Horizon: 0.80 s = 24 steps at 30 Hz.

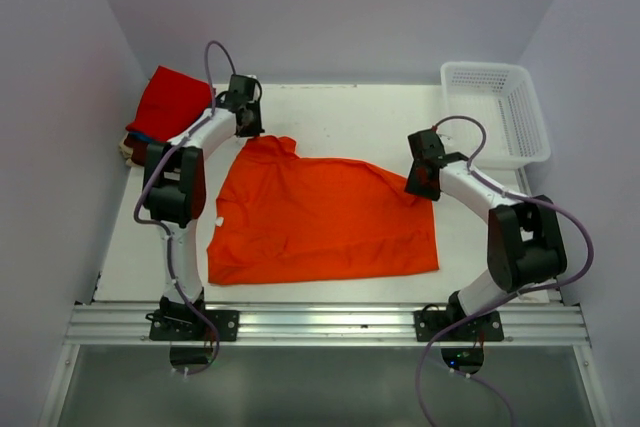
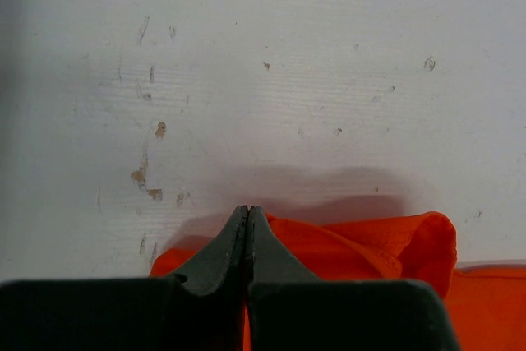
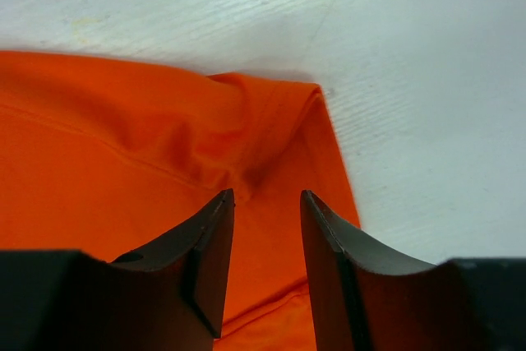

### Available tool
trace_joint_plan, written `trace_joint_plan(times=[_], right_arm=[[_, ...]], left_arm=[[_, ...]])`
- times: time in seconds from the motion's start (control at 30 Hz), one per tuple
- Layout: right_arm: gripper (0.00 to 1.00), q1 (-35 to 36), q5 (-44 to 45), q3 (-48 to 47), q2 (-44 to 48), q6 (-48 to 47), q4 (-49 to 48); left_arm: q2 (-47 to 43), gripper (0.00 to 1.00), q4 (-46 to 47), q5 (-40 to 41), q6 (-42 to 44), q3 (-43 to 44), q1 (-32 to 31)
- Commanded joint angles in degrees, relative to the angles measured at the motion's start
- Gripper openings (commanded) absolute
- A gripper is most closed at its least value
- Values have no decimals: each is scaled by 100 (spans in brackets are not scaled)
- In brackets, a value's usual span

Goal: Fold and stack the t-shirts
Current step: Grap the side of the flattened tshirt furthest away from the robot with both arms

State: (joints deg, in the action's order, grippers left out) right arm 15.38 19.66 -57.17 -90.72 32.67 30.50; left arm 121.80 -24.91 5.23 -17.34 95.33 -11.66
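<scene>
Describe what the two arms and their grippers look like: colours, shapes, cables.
The left arm and right arm match: white rounded link shells, bulky black joint housings, black base plates bolted to a silver rail. A thin lilac cable loops along each arm. The left gripper and right gripper are black, their fingers matte dark wedges tapering to narrow tips. No markings show.

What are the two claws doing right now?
Left claw: closed at the edge of the bright orange cloth t-shirt; a pinch cannot be told.
Right claw: open above that shirt, holding nothing.
</scene>
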Motion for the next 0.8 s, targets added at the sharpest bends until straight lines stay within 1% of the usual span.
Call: trace_joint_plan(times=[0.0,0.03,0.13,0.53,0.6,0.67,0.77], right_arm=[[41,0,-769,82,63,21,-658],[41,0,-988,170,80,3,-729],[40,0,-1069,241,89,12,-765],[35,0,-850,285,-244,126,-765],[36,-8,-701,268,-288,170,-695],[39,0,-472,232,-350,231,-572],[43,0,-454,250,-394,258,-563]], left_arm=[[-244,0,-14,-22,21,-76,-3],[-236,0,-14,-31,20,-76,-3],[-244,0,-23,12,29,-67,-12],[-227,0,-58,-31,38,-41,-3],[-227,0,-58,-23,47,-41,-12],[-244,0,-76,4,47,-41,-3],[-253,0,-85,4,47,-41,-3]])
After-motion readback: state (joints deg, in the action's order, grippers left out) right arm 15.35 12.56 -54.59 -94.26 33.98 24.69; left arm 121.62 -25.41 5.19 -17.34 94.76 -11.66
